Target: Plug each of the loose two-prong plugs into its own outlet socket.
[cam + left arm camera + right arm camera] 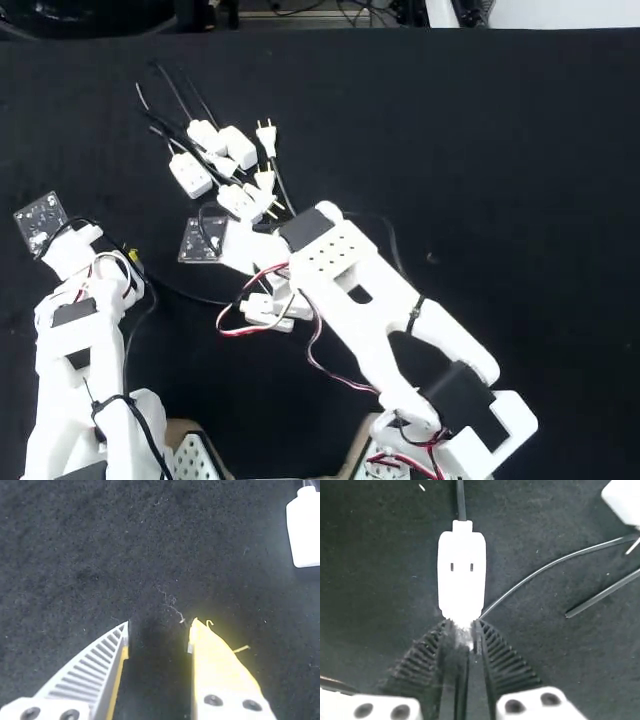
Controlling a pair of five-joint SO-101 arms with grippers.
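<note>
- The right tool (pixel 462 626) is clamped on the near end of a white rounded plastic connector (pixel 462 575) that has two small slits on its upper face. The ribbed black fingers (pixel 500 652) are almost together, with the connector's tip pinched between them.
- A black cable (pixel 460 500) runs straight out of the connector's far end. The connector lies flat on the black fabric-covered worktop (pixel 500 150).
- Two thinner black leads (pixel 560 562) cross the cloth beside the connector, and one shows a cut end.
- In the high view, a cluster of white rectangular plastic socket blocks (pixel 190 175) lies left of centre on the worktop, with black cords fanning away from it.
- A loose white two-prong plug (pixel 265 130) lies at the cluster's right side. A second white plug (pixel 264 180) lies just below it, nearer the right arm.
- The left tool (pixel 160 625) hangs above bare cloth with its fingers apart and nothing between them. One finger is yellow (pixel 215 665) and the other is ribbed grey.
- The left arm stands near the worktop's left edge, well apart from the cluster.
</note>
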